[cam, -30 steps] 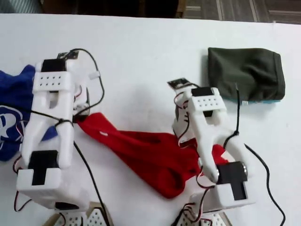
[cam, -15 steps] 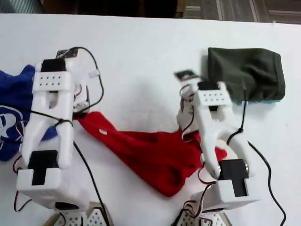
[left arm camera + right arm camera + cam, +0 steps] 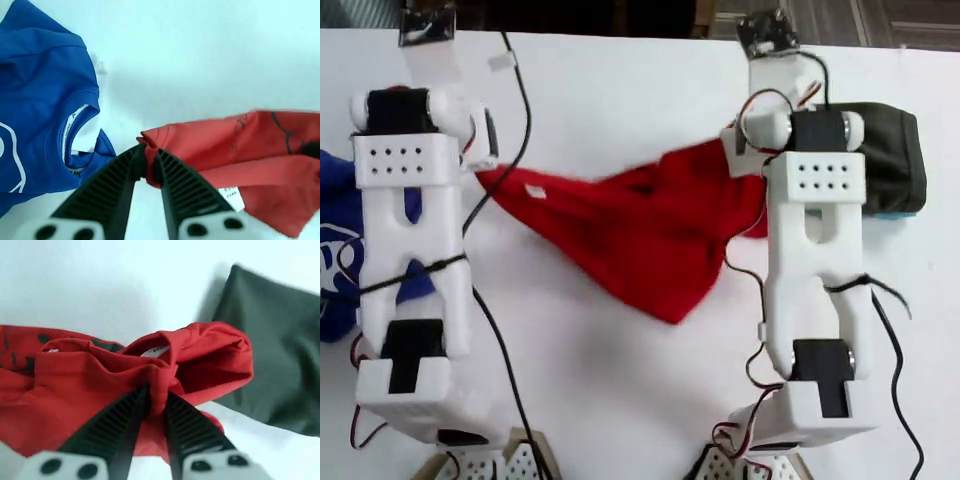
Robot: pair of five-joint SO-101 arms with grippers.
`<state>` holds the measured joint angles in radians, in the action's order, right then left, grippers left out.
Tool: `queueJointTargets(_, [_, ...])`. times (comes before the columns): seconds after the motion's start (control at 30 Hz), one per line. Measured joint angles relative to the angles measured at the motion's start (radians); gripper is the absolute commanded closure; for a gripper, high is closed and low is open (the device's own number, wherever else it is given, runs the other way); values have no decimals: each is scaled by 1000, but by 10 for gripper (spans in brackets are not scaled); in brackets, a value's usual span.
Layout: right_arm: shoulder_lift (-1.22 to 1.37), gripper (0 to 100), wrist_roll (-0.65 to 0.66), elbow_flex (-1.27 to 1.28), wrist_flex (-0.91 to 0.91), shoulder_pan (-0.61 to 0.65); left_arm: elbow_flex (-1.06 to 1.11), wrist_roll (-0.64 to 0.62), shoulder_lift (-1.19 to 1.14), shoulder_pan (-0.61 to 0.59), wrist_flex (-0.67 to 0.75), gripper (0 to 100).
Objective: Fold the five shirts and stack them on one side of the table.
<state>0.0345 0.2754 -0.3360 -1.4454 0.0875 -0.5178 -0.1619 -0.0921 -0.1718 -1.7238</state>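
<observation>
**White counter, red shirt held between both arms**
I see the white counter (image 3: pixel 620 90), with a dark strip of room beyond its far edge. The red shirt (image 3: pixel 640 230) spans mid-counter, the blue shirt (image 3: pixel 335 250) lies at the left edge, and the folded dark green shirt (image 3: pixel 895 150) lies far right. The left fingers (image 3: pixel 110 185) and right fingers (image 3: pixel 115 425) each clamp a fold of the red shirt. Since a second ago, both arms have extended toward the far edge, carrying it along.
</observation>
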Motion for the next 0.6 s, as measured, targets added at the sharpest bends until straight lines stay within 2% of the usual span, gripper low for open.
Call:
queueJointTargets(0.17, [0,978,0,-46,-68,0,-5,2,6,12,-44,974])
queueJointTargets(0.27, [0,978,0,-17,-101,0,100,41,9,9,-46,974])
queueJointTargets(0.37, [0,978,0,80,-109,0,238,110,9,14,-41,974])
queueJointTargets(0.5, [-8,978,0,235,-103,0,396,127,9,12,9,974])
queueJointTargets(0.6, [-77,978,0,391,-31,0,499,133,9,12,64,974])
